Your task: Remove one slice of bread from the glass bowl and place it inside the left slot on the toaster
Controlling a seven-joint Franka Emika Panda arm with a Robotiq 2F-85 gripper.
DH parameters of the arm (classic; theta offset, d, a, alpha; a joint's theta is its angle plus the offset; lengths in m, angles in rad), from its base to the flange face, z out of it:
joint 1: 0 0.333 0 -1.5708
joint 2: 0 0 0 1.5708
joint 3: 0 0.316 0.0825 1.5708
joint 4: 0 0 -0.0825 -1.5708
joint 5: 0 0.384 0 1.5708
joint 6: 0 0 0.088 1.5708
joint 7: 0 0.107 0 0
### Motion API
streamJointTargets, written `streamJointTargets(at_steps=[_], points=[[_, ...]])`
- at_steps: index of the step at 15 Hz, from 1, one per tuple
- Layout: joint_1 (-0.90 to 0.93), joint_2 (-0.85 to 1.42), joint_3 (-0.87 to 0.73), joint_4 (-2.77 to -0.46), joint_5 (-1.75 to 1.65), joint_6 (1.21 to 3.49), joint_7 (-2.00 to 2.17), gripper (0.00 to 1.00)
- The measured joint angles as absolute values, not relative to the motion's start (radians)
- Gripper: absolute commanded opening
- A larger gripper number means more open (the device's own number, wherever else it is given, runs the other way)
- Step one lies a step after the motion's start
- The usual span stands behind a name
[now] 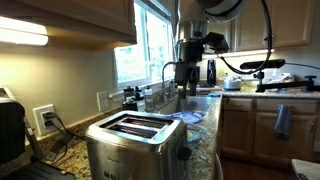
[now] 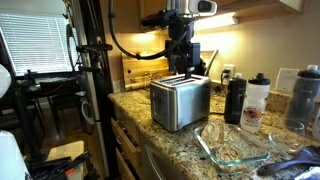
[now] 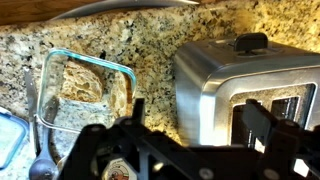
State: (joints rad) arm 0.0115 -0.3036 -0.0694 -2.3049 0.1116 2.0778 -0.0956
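The slice of bread (image 3: 84,84) lies flat inside the glass bowl (image 3: 52,62), golden with a darker crust edge, seen through the clear wall in the wrist view. The bowl sits on the speckled stone desk (image 3: 150,40), just beside the toaster (image 3: 215,75) but not touching it. In an exterior view a clear bowl (image 2: 232,148) stands on the desk in front of the toaster (image 2: 180,102). Whether bread lies in it cannot be told there, since its colour blends with the stone.

The toaster is a boxy steel one with a round knob (image 3: 250,42) at one end and two long dark slots on top, clearest in an exterior view (image 1: 132,140).

The tool (image 3: 192,110) hangs in the air with its fingers (image 3: 136,108) spread apart and nothing between them. In both exterior views it hovers above the toaster's level, well clear of the desk (image 1: 184,74) (image 2: 180,66), touching neither bread, bowl nor toaster.

A bluish glass piece (image 3: 6,140) lies at the left edge of the wrist view, near the bowl. Beside the toaster stand a black bottle (image 2: 235,100) and a clear bottle with a black cap (image 2: 257,102). A bright window (image 1: 150,45) sits behind the arm.
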Motion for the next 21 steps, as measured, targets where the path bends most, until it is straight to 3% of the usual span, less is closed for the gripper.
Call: streamJointTargets(at_steps=[21], points=[[-0.025,-0.249,-0.069,-2.303,0.034,2.205,-0.043,1.00]])
